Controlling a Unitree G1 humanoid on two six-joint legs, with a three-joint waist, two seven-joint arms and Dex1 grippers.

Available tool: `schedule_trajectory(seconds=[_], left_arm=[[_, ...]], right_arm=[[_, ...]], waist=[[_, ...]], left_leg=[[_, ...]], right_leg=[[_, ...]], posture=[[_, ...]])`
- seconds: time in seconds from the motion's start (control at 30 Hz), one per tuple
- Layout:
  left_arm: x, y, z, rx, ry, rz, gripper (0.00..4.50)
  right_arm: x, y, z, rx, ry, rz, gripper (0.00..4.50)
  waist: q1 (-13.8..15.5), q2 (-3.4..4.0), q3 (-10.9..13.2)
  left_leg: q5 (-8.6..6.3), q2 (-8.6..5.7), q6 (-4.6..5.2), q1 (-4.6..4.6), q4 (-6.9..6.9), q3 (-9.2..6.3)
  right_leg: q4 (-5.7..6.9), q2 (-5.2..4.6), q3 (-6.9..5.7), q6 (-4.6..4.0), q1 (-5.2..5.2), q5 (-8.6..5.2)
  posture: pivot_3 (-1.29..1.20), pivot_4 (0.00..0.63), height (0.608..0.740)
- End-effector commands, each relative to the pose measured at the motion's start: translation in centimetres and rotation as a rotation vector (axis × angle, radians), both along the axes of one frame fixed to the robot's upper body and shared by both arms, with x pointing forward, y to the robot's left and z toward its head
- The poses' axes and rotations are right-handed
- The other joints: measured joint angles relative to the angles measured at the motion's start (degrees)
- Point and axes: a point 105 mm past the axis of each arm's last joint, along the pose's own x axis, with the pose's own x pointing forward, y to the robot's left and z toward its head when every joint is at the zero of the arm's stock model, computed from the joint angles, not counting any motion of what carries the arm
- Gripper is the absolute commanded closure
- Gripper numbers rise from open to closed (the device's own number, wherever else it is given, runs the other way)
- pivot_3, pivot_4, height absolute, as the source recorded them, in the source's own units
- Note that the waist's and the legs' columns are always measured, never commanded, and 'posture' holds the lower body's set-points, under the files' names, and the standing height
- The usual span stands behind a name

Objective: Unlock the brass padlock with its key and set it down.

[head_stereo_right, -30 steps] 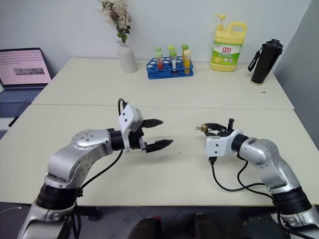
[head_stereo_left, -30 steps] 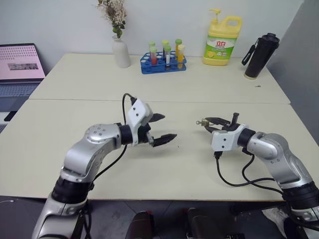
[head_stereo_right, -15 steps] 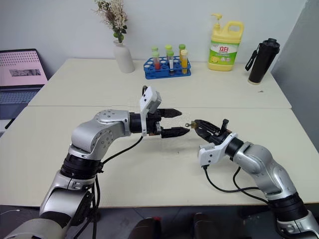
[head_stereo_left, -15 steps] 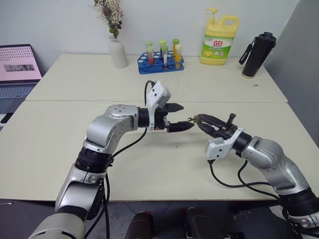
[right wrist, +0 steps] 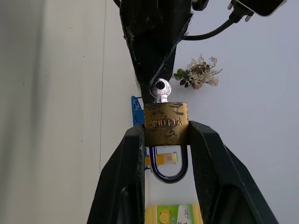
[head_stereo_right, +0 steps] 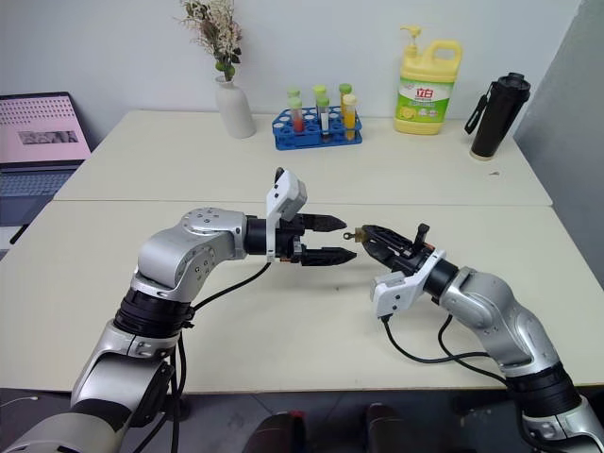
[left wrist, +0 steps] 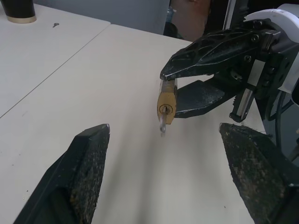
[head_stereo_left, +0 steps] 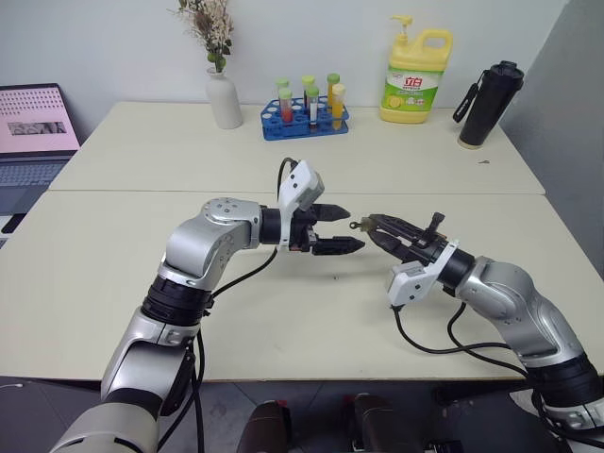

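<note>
1. One padlock (right wrist: 166,123) with one key (right wrist: 160,89) in its end is clenched between the right end effector (head_stereo_left: 370,226) fingertips, above the table (head_stereo_left: 283,311).
2. The left end effector (head_stereo_left: 342,229) faces it with fingers spread and grasping nothing, the key just off its tips.
3. Open table lies beneath both; six tubes, one vase, one soap jug and one black bottle stand well beyond.

Keyed padlock (left wrist: 166,106) in R end effector (left wrist: 174,99)
</note>
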Motion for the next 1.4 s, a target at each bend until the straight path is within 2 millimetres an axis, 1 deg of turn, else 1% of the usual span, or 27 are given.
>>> schedule_trajectory(seconds=[0.03, 0.23, 0.3, 0.33, 0.4, 0.67, 0.8, 0.93, 1.07, 1.13, 1.3, 1.37, 1.4], left_arm=[[0.0, 0.1, 1.2, -0.02, -0.033, -0.008, 1.67], [0.1, -0.2, 1.4, -0.028, -0.033, -0.009, 3.48], [0.2, -0.2, 1.4, -0.029, -0.035, -0.006, 4.23], [0.2, -0.2, 1.4, -0.029, -0.037, -0.004, 4.44], [0.2, -0.2, 1.4, -0.027, -0.039, -0.003, 4.5], [0.3, -0.3, 1.3, -0.014, -0.068, -0.004, 4.5], [0.2, -0.6, 1.5, 0.003, -0.144, -0.014, 4.5], [0.0, -0.6, 1.6, 0.035, -0.241, -0.034, 4.5], [-0.7, -0.7, 1.5, 0.105, -0.449, -0.1, 4.5], [-0.9, -0.7, 1.1, 0.171, -0.59, -0.145, 4.5], [-0.8, -0.9, 0.9, 0.159, -0.669, -0.154, 4.5], [-0.8, -0.9, 0.7, 0.197, -0.74, -0.177, 4.5], [-0.8, -0.9, 0.7, 0.181, -0.72, -0.172, 4.5]], right_arm=[[-0.4, 0.4, 1.2, 0.029, -0.033, 0.034, 3.56], [-0.5, 0.4, 1.1, 0.026, -0.024, 0.037, 3.56], [-0.5, 0.4, 1.0, 0.026, -0.019, 0.036, 3.56], [-0.5, 0.4, 1.0, 0.026, -0.017, 0.035, 3.56], [-0.5, 0.3, 0.9, 0.025, -0.011, 0.036, 3.56], [-0.5, 0.3, 0.7, 0.024, 0.001, 0.039, 3.56], [-0.5, 0.4, 0.6, 0.026, 0.019, 0.044, 3.56], [-0.6, 0.5, 0.5, 0.026, 0.025, 0.046, 3.56], [-0.7, 0.5, 0.4, 0.028, 0.034, 0.048, 3.56], [-0.7, 0.4, 0.5, 0.029, 0.035, 0.048, 3.56], [-0.6, 0.4, 0.4, 0.036, 0.045, 0.047, 3.56], [-0.7, 0.4, 0.5, 0.034, 0.044, 0.048, 3.56], [-0.6, 0.4, 0.5, 0.036, 0.045, 0.047, 3.56]], waist=[[0.0, 0.0, 0.0], [0.0, 0.0, 0.0], [0.01, 0.0, 0.0], [0.01, 0.0, 0.0], [0.0, 0.0, 0.0], [0.01, 0.0, 0.0], [0.02, 0.0, 0.0], [0.02, 0.0, 0.0], [0.01, 0.0, 0.0], [0.03, 0.0, 0.0], [0.12, 0.0, 0.0], [0.12, 0.0, 0.0], [0.12, 0.0, 0.0]], left_leg=[[0.0, 0.0, 0.0, 0.0, 0.0, 0.0], [0.0, 0.0, 0.0, 0.0, 0.0, 0.0], [0.0, 0.0, 0.0, 0.0, 0.0, 0.0], [0.0, 0.0, 0.0, 0.0, 0.01, 0.0], [0.0, 0.0, 0.0, 0.0, 0.01, 0.0], [0.0, 0.0, 0.0, 0.0, 0.02, 0.0], [0.0, 0.0, 0.0, 0.0, 0.02, 0.0], [0.0, 0.0, 0.0, 0.0, 0.02, 0.0], [0.0, -0.01, 0.0, 0.0, 0.01, 0.02], [0.0, 0.0, 0.0, 0.01, 0.01, 0.02], [0.0, -0.01, 0.01, -0.01, 0.04, 0.04], [-0.01, -0.02, 0.02, -0.01, 0.05, 0.06], [-0.01, -0.02, 0.02, -0.01, 0.05, 0.05]], right_leg=[[0.0, 0.0, 0.0, 0.0, 0.0, 0.0], [0.0, 0.0, 0.0, 0.0, 0.0, 0.0], [0.0, 0.0, 0.01, 0.0, 0.0, 0.0], [0.0, 0.0, 0.01, 0.0, 0.0, 0.0], [0.0, 0.0, 0.0, 0.0, 0.0, 0.0], [0.01, 0.0, 0.0, -0.01, 0.0, 0.0], [0.01, 0.0, 0.01, -0.01, 0.0, 0.01], [0.01, 0.0, 0.01, -0.03, 0.0, 0.02], [0.01, 0.0, 0.02, -0.04, 0.0, 0.02], [0.01, 0.0, 0.03, -0.07, 0.0, 0.04], [0.01, -0.01, 0.03, -0.07, 0.0, 0.04], [0.01, -0.01, 0.03, -0.05, 0.0, 0.03], [0.01, 0.0, 0.03, -0.05, 0.0, 0.03]], posture=[[0.0, 0.15, 0.74], [0.0, 0.15, 0.74], [0.0, 0.15, 0.74], [0.0, 0.15, 0.74], [0.0, 0.15, 0.74], [0.0, 0.15, 0.74], [0.0, 0.15, 0.74], [0.0, 0.15, 0.74], [0.0, 0.15, 0.74], [0.0, 0.15, 0.74], [0.0, 0.15, 0.74], [0.0, 0.15, 0.74], [0.0, 0.15, 0.74]])
